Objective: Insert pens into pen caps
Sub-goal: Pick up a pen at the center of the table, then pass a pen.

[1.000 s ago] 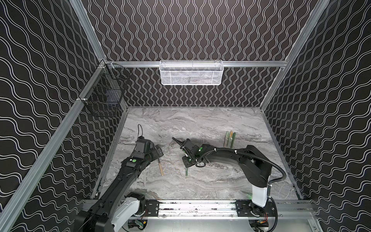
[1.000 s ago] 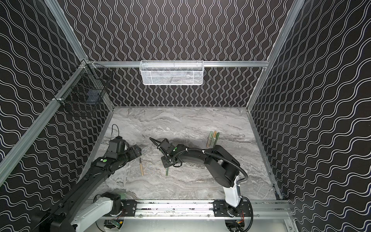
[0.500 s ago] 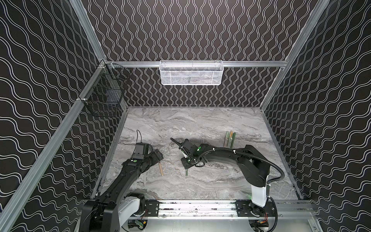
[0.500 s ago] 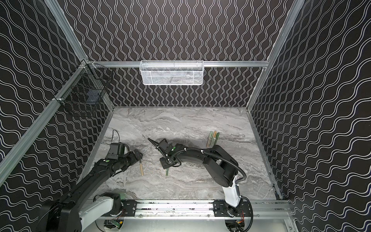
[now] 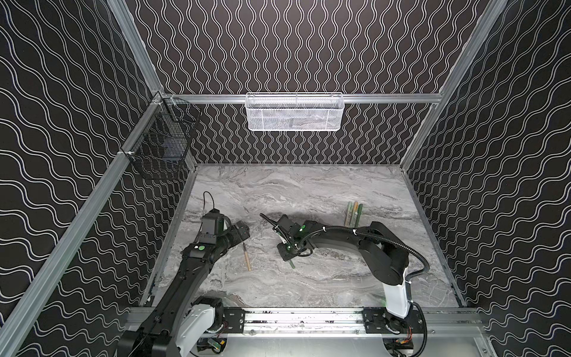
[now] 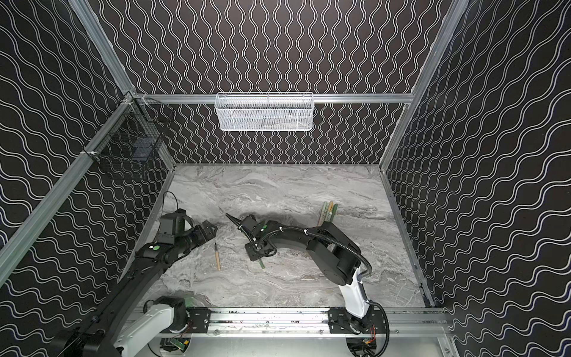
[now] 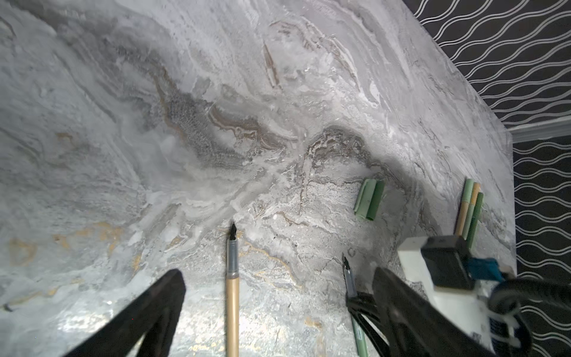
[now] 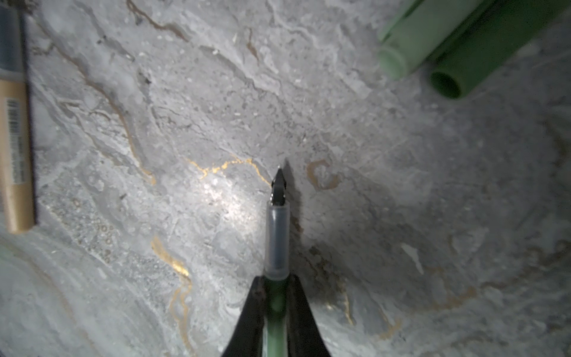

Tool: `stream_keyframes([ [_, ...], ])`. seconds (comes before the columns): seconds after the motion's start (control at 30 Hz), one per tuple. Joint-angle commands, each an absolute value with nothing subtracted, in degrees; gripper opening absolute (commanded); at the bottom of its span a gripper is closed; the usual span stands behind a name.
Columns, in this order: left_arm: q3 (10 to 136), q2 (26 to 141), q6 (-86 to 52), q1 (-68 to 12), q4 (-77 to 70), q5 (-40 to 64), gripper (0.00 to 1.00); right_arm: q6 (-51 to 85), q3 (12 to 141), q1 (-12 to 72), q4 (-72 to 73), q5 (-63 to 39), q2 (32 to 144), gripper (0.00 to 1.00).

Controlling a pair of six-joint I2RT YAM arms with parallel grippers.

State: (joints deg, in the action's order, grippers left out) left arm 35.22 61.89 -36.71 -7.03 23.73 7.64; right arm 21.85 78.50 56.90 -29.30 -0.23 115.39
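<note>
The right hand [image 8: 276, 279] is clenched on the dark green pen [image 8: 277, 238]. Its fingers pinch the barrel just behind the clear grip section. The black nib points straight out ahead of the hand, low over the marbled counter [image 8: 154, 154], with its shadow close beside it. No writing shows on the visible stretch of this barrel.

Farther ahead of that nib and off to one side, two caps lie touching side by side: a pale green cap [image 8: 426, 34] and a dark green cap [image 8: 482, 52]. Their open mouths are turned toward the hand. On the hand's other side lies the tan pen [image 8: 14, 139]. It carries a barcode and a line of small print, both too blurred to read.

The left hand [image 7: 278, 278] is released, with its fingers spread wide. The tan pen rests on the counter between them, touching neither, with its dark nib pointing away from the hand.

Well beyond both hands, three more pens [image 7: 469, 210] lie pressed together: one pale green, one tan, one dark green. No lettering can be made out on them.
</note>
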Motion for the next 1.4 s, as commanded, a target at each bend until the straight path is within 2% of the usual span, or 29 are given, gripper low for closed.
stream_keyframes([
  [0.0, 37.1, 61.3, -32.7, -6.9, 24.4, 10.0, 0.99, 22.4, 78.9, 56.1, -30.0, 0.1, 114.5, 0.08],
  [0.27, 37.9, 60.4, -30.7, -6.9, 18.3, 20.6, 0.99, 21.6, 72.8, 49.6, -21.2, -6.4, 104.6, 0.08],
  [0.47, 34.1, 59.9, -32.8, -8.3, 3.9, 32.9, 0.99, 22.4, 66.5, 44.1, -12.0, -12.5, 95.2, 0.09],
  [0.73, 31.3, 62.2, -36.5, -18.6, -14.5, 39.9, 0.99, 26.4, 60.5, 38.7, 1.7, -24.2, 86.4, 0.10],
  [0.93, 30.3, 65.6, -38.0, -25.2, -25.3, 41.6, 0.96, 29.7, 57.9, 37.8, 9.3, -31.4, 82.5, 0.10],
  [1.3, 30.6, 73.5, -44.2, -29.3, -45.2, 50.1, 0.68, 33.9, 48.8, 38.1, 26.5, -40.5, 76.8, 0.11],
  [1.37, 31.2, 74.2, -44.1, -30.0, -45.2, 50.5, 0.60, 34.7, 47.9, 38.1, 29.0, -41.2, 76.6, 0.11],
])
